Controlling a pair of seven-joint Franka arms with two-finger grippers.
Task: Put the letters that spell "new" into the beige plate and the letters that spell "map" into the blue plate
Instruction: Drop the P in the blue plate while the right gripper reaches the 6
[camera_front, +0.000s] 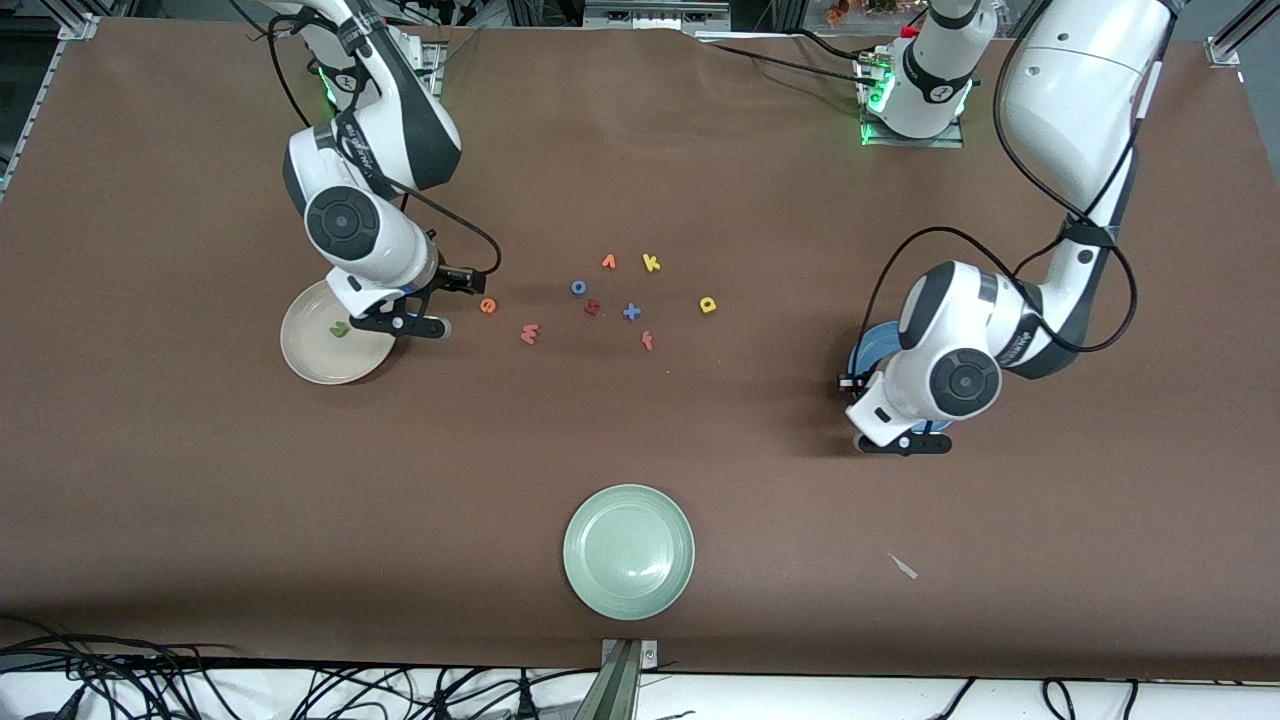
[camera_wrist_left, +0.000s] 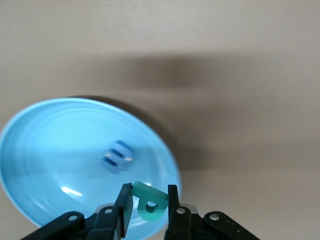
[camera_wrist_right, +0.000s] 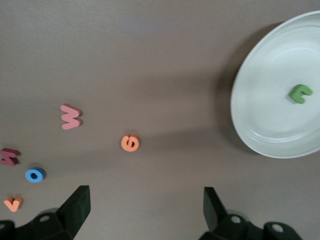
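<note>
Since the blue plate (camera_wrist_left: 60, 150) takes "map", the left gripper (camera_wrist_left: 148, 207) pinches the teal p (camera_wrist_left: 150, 202) over its rim. With jaws spread wide, the right gripper (camera_wrist_right: 145, 212) hovers beside the beige plate (camera_wrist_right: 260, 120), likely for the orange e (camera_wrist_right: 130, 143).

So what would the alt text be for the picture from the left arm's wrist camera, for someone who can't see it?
The left pincer, shut on a teal p, hangs over the edge of the blue plate on a brown table. A periwinkle-blue m already lies in the plate.
</note>
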